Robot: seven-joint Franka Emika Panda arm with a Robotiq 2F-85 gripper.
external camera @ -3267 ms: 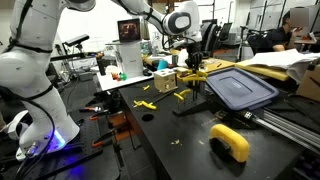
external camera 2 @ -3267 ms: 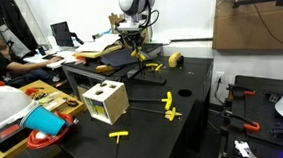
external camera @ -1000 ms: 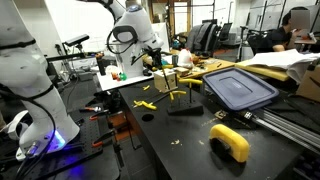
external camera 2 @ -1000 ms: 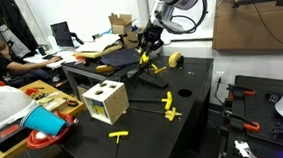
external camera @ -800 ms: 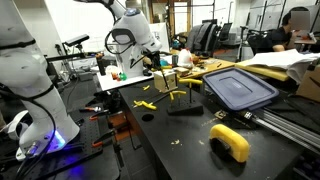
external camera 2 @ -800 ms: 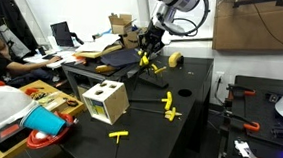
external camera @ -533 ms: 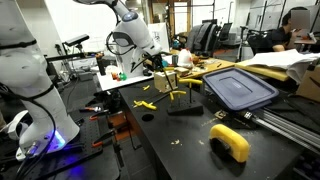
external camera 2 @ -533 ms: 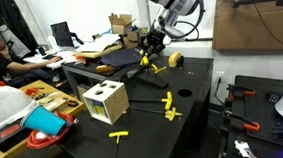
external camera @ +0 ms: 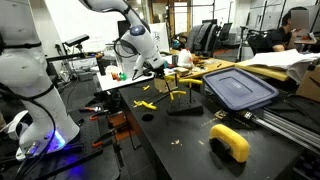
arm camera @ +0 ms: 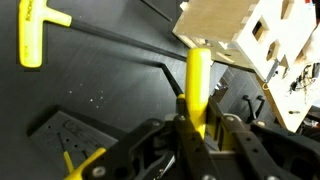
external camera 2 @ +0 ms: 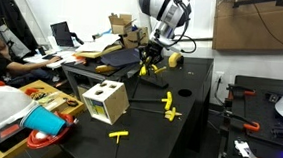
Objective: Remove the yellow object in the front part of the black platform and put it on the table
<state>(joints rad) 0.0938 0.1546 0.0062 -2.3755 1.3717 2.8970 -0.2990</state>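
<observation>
Yellow object (arm camera: 198, 75): a T-handle hex key, clamped between the narrow-set fingers (arm camera: 180, 132) of the gripper (arm camera: 198, 124). It is held in the air above the table (external camera: 175, 140), off the black platform (external camera: 186, 109).

Black platform: lies flat on the table; in the wrist view a second yellow piece (arm camera: 82, 162) shows at its near edge.

Containers:
- Wooden box (external camera 2: 107, 102), shaped holes cut in its faces, stands at the table corner; its contents are hidden.
- Grey-blue lid (external camera: 240, 88), ribbed, lies flat beside the platform.

Loose on the table:
- Yellow T-piece (arm camera: 35, 30)
- Two small yellow pieces (external camera: 145, 104)
- Yellow curved block (external camera: 232, 141)

Writing: too small to read in any view
</observation>
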